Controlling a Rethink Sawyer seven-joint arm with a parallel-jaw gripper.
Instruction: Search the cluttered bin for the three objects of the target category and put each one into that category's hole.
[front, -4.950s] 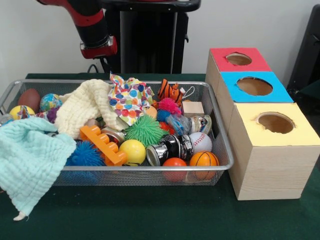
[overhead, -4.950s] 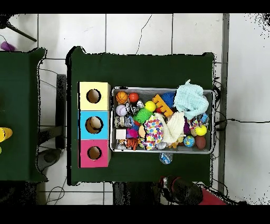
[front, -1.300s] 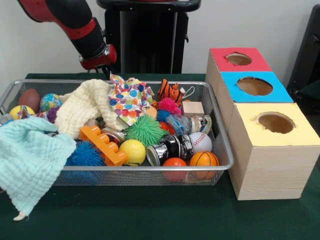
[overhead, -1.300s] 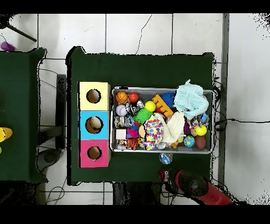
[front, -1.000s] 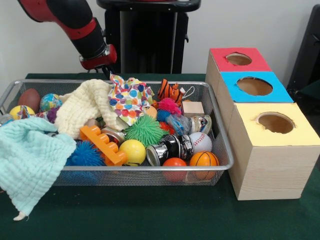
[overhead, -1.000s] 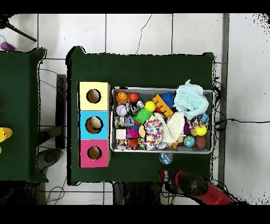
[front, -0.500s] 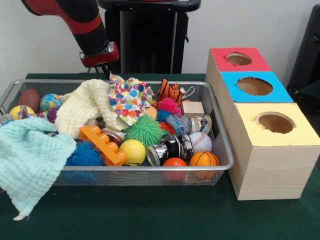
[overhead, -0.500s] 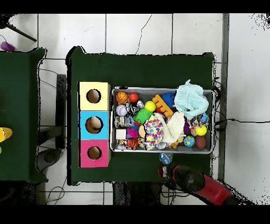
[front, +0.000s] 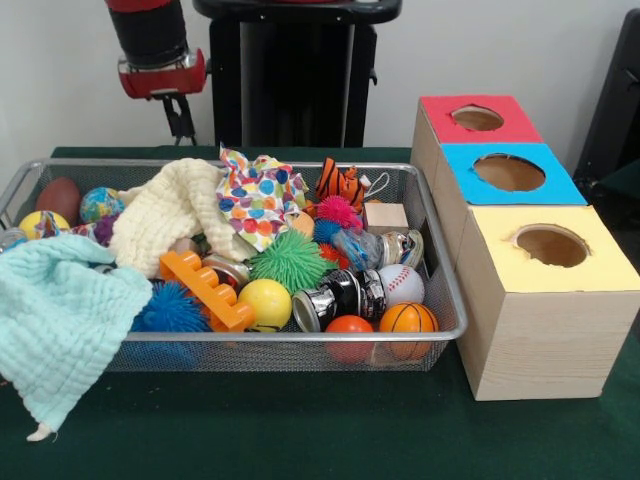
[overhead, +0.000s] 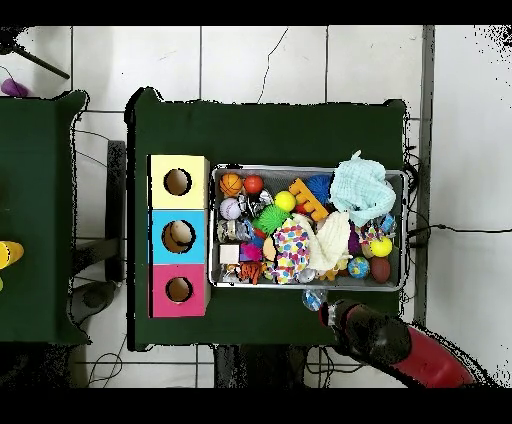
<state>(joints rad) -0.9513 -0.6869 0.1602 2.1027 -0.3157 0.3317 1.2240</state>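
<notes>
A wire bin (front: 300, 338) holds a jumble of toys. Among them are a baseball (front: 402, 283), a basketball (front: 408, 319), an orange ball (front: 348, 326), a yellow ball (front: 265, 303), a green spiky ball (front: 290, 260), a shiny can (front: 340, 295) and a tiger toy (front: 340, 183). Right of the bin stand three boxes with round holes: red (front: 440, 125), blue (front: 560, 190) and yellow (front: 595, 270). My gripper (front: 182, 122) hangs behind the bin's far left rim, above the table, touching nothing. Overhead, the arm (overhead: 365, 335) lies below the bin (overhead: 300, 167).
A cream cloth (front: 165, 215), a polka-dot cloth (front: 260, 195) and a mint cloth (front: 60, 320) cover part of the pile; the mint one hangs over the bin's left front corner. An orange brick (front: 205, 288) and a wood block (front: 385, 216) lie among the balls.
The arm has swung: its wrist now points straight down and the gripper sits higher and further left in the front view. Nothing in the bin has moved.
</notes>
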